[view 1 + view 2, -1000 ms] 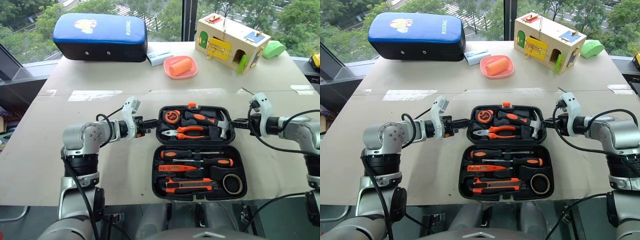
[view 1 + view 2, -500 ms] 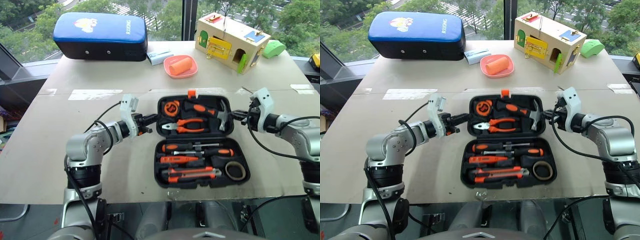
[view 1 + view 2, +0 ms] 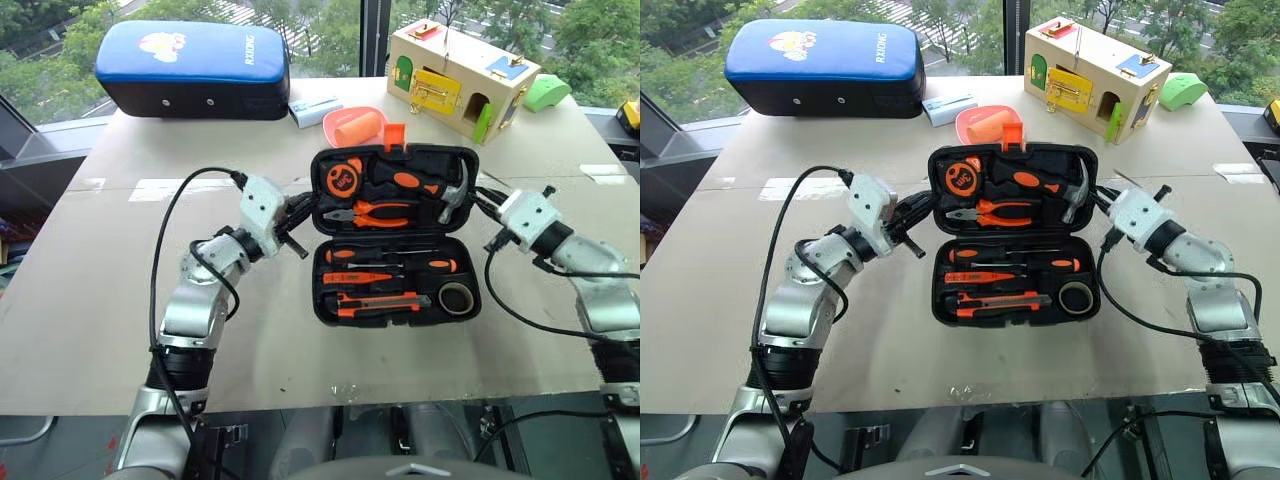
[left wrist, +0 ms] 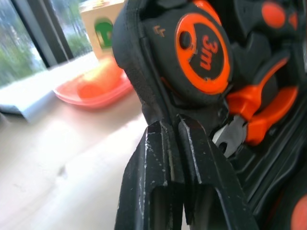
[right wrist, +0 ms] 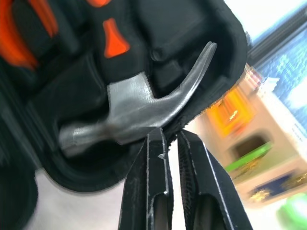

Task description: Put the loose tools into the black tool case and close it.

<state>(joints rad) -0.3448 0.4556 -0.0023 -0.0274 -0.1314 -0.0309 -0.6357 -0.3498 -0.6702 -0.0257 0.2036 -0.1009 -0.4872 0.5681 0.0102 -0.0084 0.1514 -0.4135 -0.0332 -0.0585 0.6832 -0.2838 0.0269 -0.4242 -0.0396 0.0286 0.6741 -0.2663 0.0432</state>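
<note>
The black tool case point(image 3: 325, 300) stands open in the middle of the table, its lid point(image 3: 470, 160) tilted up off the surface. My left gripper point(image 3: 300, 216) is shut on the lid's left rim, and its fingertips point(image 4: 165, 132) pinch that rim beside the tape measure point(image 4: 201, 52). On the lid's right rim my right gripper point(image 3: 482, 200) is shut next to the hammer head point(image 5: 139, 110). The lower half holds two screwdrivers point(image 3: 440, 266), the slim orange tester point(image 3: 360, 279), the utility knife point(image 3: 375, 300) and the tape roll point(image 3: 457, 297). An orange latch point(image 3: 394, 136) sticks up from the lid's top edge.
A blue-topped black cushion point(image 3: 190, 68) lies at the back left. Behind the case are a small pale box point(image 3: 315, 108) and a pink dish point(image 3: 340, 118) with an orange piece. A wooden latch box point(image 3: 462, 70) and a green object point(image 3: 545, 93) stand at the back right.
The lid went from lying flat to tilted up toward the lower half. Both grippers rose with its side rims and rolled at the wrist. The tools have not shifted.
</note>
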